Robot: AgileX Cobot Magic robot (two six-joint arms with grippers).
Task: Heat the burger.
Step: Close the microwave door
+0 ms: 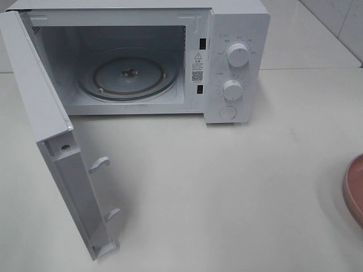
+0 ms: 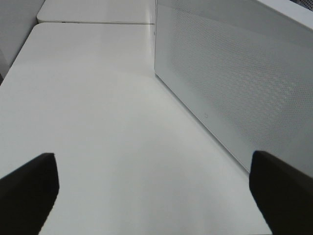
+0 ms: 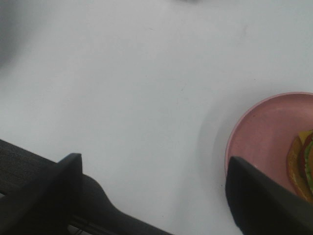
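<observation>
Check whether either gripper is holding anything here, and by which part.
Nothing is held. The left gripper is open over bare table beside the microwave door; the right gripper is open, the burger lying on its pink plate.

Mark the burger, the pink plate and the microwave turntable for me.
burger (image 3: 304, 164): right wrist view, visible edge of bun and lettuce.
pink plate (image 3: 259, 139): right wrist view, bare inner surface.
microwave turntable (image 1: 148, 80): exterior high view, glass tray's right part.

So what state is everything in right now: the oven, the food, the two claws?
Microwave: door swung wide open, turntable bare.
Burger: on the pink plate, only its edge showing, not held.
Left gripper: open, holding nothing.
Right gripper: open, above the table by the plate.
</observation>
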